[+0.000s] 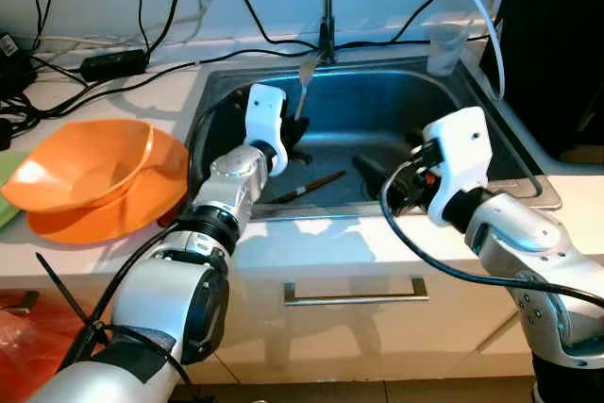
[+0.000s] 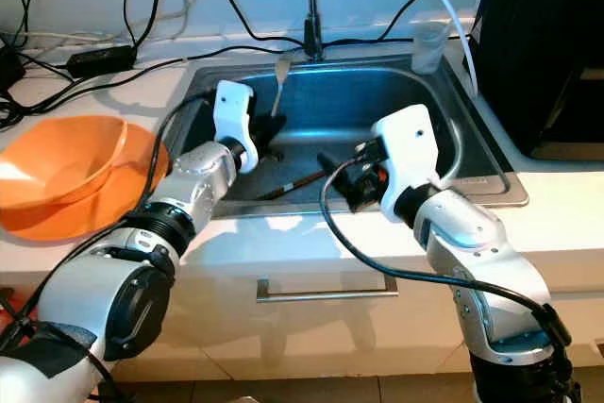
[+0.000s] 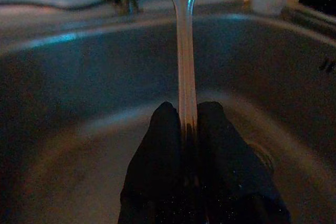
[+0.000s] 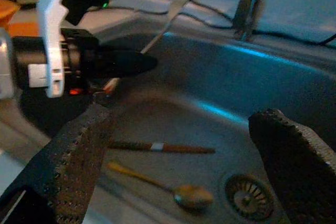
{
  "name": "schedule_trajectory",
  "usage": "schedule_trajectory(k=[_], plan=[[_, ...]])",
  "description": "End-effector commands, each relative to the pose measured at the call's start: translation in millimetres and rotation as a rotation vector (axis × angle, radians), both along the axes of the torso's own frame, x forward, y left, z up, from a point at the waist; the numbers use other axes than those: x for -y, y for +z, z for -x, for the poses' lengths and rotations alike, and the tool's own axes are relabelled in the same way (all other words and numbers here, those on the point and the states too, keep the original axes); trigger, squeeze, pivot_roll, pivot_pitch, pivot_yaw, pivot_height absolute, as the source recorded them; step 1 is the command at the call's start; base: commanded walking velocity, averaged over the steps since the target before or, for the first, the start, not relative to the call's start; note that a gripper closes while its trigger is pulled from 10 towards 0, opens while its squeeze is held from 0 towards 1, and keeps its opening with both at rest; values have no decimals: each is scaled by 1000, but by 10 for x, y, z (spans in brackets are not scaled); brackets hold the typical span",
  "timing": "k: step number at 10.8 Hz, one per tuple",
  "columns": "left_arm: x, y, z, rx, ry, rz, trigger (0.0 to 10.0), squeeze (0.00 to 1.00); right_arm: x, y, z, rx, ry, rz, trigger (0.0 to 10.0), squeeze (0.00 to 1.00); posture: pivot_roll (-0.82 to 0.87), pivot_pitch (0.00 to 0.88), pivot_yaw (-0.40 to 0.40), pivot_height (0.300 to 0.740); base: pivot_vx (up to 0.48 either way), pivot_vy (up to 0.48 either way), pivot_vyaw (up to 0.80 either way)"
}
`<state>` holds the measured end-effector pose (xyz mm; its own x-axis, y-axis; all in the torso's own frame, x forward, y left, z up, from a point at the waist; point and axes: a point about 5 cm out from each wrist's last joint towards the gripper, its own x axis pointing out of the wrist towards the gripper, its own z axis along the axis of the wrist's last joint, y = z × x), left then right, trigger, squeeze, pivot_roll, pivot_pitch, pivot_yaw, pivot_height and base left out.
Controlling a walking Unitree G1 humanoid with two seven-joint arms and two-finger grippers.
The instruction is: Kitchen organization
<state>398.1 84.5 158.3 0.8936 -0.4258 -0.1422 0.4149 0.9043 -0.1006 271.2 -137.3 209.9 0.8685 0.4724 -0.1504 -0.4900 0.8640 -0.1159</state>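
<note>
A white tabletop (image 1: 377, 243) is seen with a steel sink (image 1: 377, 110) sunk into its middle, a tap (image 1: 327, 7) standing at the far rim. On the left of the tabletop an orange bowl (image 1: 94, 176) is rested, with black cables (image 1: 113, 63) trailed behind it; a clear cup (image 1: 445, 44) is stood at the far right corner of the sink.

Both arms are reached over the near rim into the basin. The left claw (image 1: 294, 129) is held on the left side of the sink, its two black fingers (image 3: 163, 150) pinched tight on the handle of a metal fork (image 1: 304, 82), which is raised upright with its head near the tap. The right claw (image 1: 376, 172) is hung over the middle of the basin with its fingers spread wide and nothing between them.

On the sink floor a brown chopstick (image 4: 163, 148) is left lying, and nearer to the rim a gold spoon (image 4: 173, 190) is lain just beside the drain (image 4: 247, 198).

The step in hand is judged to be the clearing of cutlery from the sink, with the fork already lifted. For the next move, the fork would need to be carried clear of the rim towards the tabletop, while the spread right claw would have to be lowered over the chopstick or spoon and closed squarely on a thin, flat-lying handle.
</note>
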Motion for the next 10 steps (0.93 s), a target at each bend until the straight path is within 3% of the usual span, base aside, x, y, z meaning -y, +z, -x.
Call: schedule_trajectory(k=[1, 3, 6, 7, 8, 9, 10], plan=[[-22, -135, 37, -57, 20, -12, 706, 0, -73, 17, 30, -27, 49, 2, 10000, 0, -207, 25, 95, 740, 0, 0, 0], [14, -200, 62, -93, 19, -6, 1333, 0, -80, -84, 42, -114, 45, 17, 10000, 0, -209, 32, 90, 740, 0, 0, 0], [79, -296, 108, -137, -1, -8, 3176, 0, -42, -148, 52, -171, 16, 47, 10000, 0, -215, 38, 89, 740, 0, 0, 0], [73, -302, 109, -147, 2, -4, 4314, 0, -31, -165, 50, -185, 6, 54, 10000, 0, -214, 38, 90, 740, 0, 0, 0], [50, -314, 107, -171, 21, 10, 10000, 863, -28, -177, 53, -199, 3, 56, 10000, 0, -213, 40, 91, 740, 0, 0, 0], [36, -325, 107, -182, 30, 3, 10000, 1000, -34, -184, 61, -205, 6, 57, 10000, 0, -214, 40, 91, 740, 0, 0, 0], [16, -332, 104, -190, 46, 4, 10000, 1000, -42, -188, 67, -212, 9, 59, 10000, 0, -213, 41, 91, 740, 0, 0, 0]])
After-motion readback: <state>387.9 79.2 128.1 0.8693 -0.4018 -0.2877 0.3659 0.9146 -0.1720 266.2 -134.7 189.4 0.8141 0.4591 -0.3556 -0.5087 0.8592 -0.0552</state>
